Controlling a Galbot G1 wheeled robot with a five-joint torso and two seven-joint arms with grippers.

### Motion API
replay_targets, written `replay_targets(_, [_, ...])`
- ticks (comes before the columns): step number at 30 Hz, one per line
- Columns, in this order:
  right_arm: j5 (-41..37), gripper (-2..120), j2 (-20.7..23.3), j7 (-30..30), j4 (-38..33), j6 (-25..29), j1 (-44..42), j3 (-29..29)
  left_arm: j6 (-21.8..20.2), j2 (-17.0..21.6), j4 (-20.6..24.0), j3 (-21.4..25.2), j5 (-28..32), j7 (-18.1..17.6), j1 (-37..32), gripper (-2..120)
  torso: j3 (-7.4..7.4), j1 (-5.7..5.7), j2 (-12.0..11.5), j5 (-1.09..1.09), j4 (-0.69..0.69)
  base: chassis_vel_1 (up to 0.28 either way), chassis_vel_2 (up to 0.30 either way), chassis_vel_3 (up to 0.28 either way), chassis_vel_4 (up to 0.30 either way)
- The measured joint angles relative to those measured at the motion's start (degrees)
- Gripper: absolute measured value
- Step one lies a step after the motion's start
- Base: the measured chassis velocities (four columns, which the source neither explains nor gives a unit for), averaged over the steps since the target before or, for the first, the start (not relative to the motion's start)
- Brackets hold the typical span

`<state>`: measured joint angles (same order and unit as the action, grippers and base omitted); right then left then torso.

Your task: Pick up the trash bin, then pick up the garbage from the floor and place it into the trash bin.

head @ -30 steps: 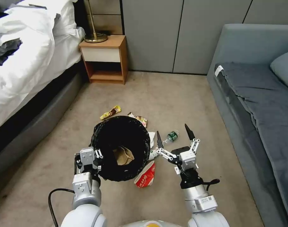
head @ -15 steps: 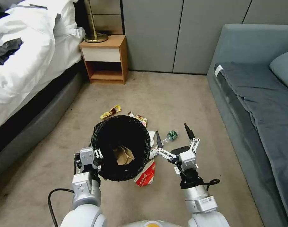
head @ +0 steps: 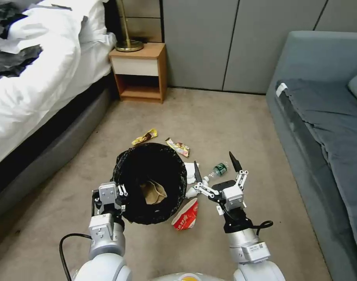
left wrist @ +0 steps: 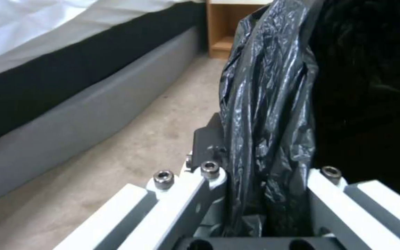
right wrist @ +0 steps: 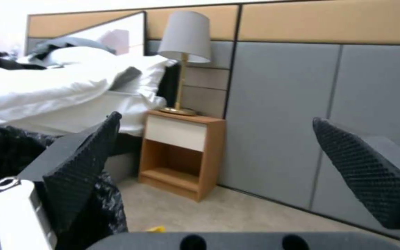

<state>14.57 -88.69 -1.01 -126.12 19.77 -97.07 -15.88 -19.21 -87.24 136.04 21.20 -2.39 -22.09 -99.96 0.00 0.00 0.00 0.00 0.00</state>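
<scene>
My left gripper [head: 116,195] holds the trash bin [head: 149,183] above the carpet, shut on its black-lined rim [left wrist: 265,104]. A tan paper bag [head: 153,192] lies inside the bin. My right gripper [head: 215,167] hovers open and empty to the right of the bin, its black fingers [right wrist: 84,166] spread wide. More garbage lies on the floor. A green-labelled bottle [head: 220,169] and white tissues [head: 190,171] are just beyond the right gripper. A red-and-white wrapper [head: 186,219] sits by the bin's near right side. A yellow wrapper [head: 145,137] and another wrapper [head: 178,147] lie farther off.
A bed with white covers [head: 38,78] runs along the left. A wooden nightstand [head: 141,74] with a lamp [right wrist: 184,38] stands at the back wall. A grey sofa [head: 322,125] lines the right side. Open carpet lies between them.
The whole picture has shifted to the right, so the camera has turned a little left. Both grippers and the bin keep their places in the picture.
</scene>
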Motion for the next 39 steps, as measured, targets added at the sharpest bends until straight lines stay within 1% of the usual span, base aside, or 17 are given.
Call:
replay_targets(12, [-0.51,100,0.47,0.33,0.08,-0.43,0.08,-0.30,0.19,0.05,0.15,0.20,-0.10,0.01,-0.15,1,0.00,0.00,0.00,0.00,0.02,0.093,0.101,0.101,0.095])
replay_targets(16, [-1.63,100,0.82,0.99,0.03,-1.63,0.23,-0.47,0.31,0.04,0.15,0.28,-0.10,-0.01,-0.18,1,0.00,0.00,0.00,0.00,0.01,0.033,0.024,0.025,0.030])
replay_targets(19, [-4.73,100,1.48,3.23,-0.49,-5.88,0.60,-0.18,0.36,0.01,0.25,0.27,-0.12,0.07,-0.25,1,0.00,0.00,0.00,0.00,-0.02,0.000,0.000,0.000,0.000])
replay_targets(20, [-4.73,100,1.48,3.23,-0.49,-5.88,0.60,-0.18,0.36,0.01,0.25,0.27,-0.12,0.07,-0.25,1,0.00,0.00,0.00,0.00,-0.02,0.000,0.000,0.000,0.000])
replay_targets(23, [-8.14,100,2.68,7.17,-0.56,-11.96,1.44,0.46,0.39,-0.13,0.25,0.25,-0.28,0.08,-0.31,1,0.00,0.00,0.00,0.00,0.00,0.000,0.000,0.000,0.000])
replay_targets(24, [-8.14,100,2.68,7.17,-0.56,-11.96,1.44,0.46,0.39,-0.13,0.25,0.25,-0.28,0.08,-0.31,1,0.00,0.00,0.00,0.00,0.00,0.000,0.000,0.000,0.000])
replay_targets(26, [-10.65,100,3.63,10.65,-0.54,-17.91,2.04,1.08,0.43,-0.21,0.26,0.23,-0.39,0.08,-0.37,1,0.00,0.00,0.00,0.01,0.00,0.000,0.000,0.000,0.000])
replay_targets(28, [-12.00,100,4.49,12.69,-0.05,-23.23,2.71,1.16,0.45,-0.21,0.26,0.23,-0.42,0.09,-0.38,1,0.00,0.00,0.00,0.01,0.00,0.000,0.000,0.000,0.000])
replay_targets(29, [-12.00,100,4.49,12.69,-0.05,-23.23,2.71,1.16,0.45,-0.21,0.26,0.23,-0.42,0.09,-0.38,1,0.00,0.00,0.00,0.01,0.00,0.000,0.000,0.000,0.000])
replay_targets(32, [-11.85,100,5.29,14.00,0.93,-27.02,3.37,0.65,0.45,-0.22,0.25,0.28,-0.44,0.09,-0.27,1,0.00,0.00,0.00,0.00,0.00,0.000,0.000,0.000,0.000])
replay_targets(33, [-11.85,100,5.29,14.00,0.93,-27.02,3.37,0.65,0.45,-0.22,0.25,0.28,-0.44,0.09,-0.27,1,0.00,0.00,0.00,0.00,0.00,0.000,0.000,0.000,0.000])
replay_targets(37, [-14.36,100,5.64,15.58,1.43,-31.23,3.48,0.91,0.45,-0.21,0.07,0.26,-0.44,0.10,-0.07,1,0.00,0.00,0.00,0.00,0.00,0.000,0.000,0.000,0.000])
replay_targets(39, [-15.06,100,5.77,15.87,1.57,-32.26,3.48,1.03,0.45,-0.20,0.03,0.25,-0.44,0.11,-0.05,1,0.00,0.00,0.00,0.00,0.00,0.000,0.000,0.000,0.000])
